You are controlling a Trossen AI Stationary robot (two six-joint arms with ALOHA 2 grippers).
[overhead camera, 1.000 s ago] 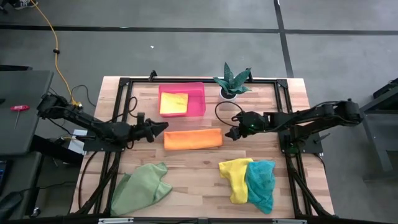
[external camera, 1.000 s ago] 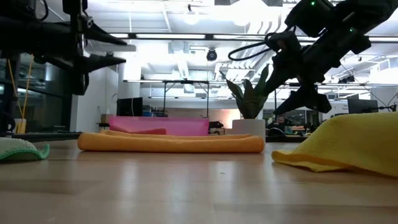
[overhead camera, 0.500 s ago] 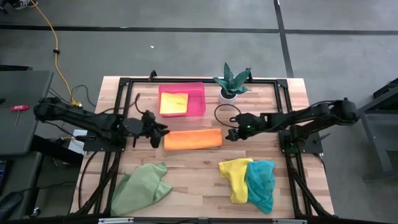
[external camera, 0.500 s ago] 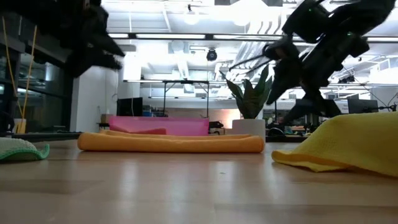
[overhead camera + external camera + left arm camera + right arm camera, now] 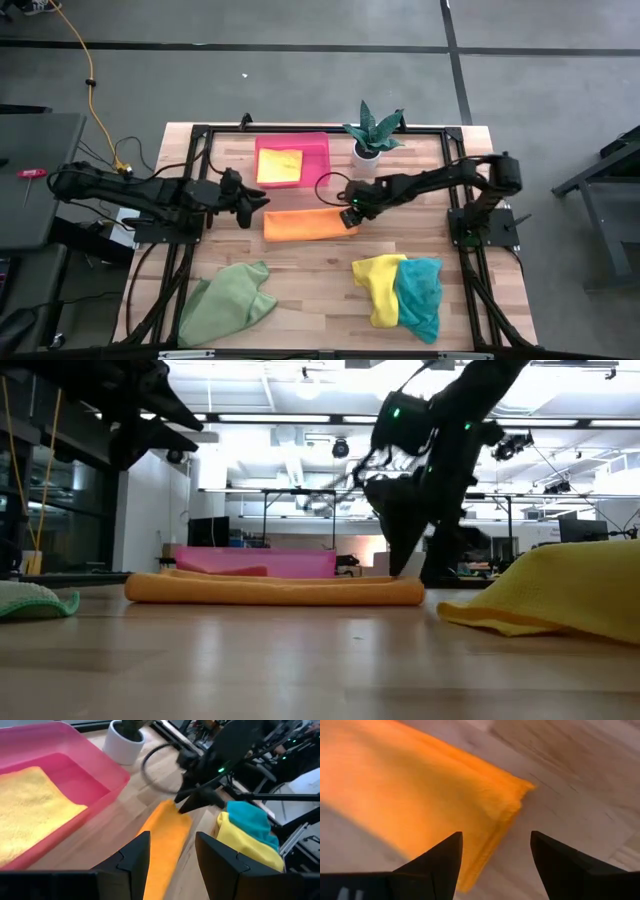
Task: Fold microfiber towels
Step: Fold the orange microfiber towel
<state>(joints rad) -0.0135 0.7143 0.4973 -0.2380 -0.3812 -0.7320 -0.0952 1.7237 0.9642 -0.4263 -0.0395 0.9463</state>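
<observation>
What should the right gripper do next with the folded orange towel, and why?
Probably lower and close on the orange towel's near end. The right gripper hovers open right over that end, and the left gripper, also open, waits at the opposite end. Neither holds anything.

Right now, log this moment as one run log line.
orange towel: folded, mid-table | right gripper: open, at its right end | left gripper: open, empty, by its left end | yellow towel: in pink tray

Folded orange towel (image 5: 310, 223) mid-table; green (image 5: 228, 303), yellow (image 5: 379, 287), teal (image 5: 421, 296) seemingly crumpled.
</observation>
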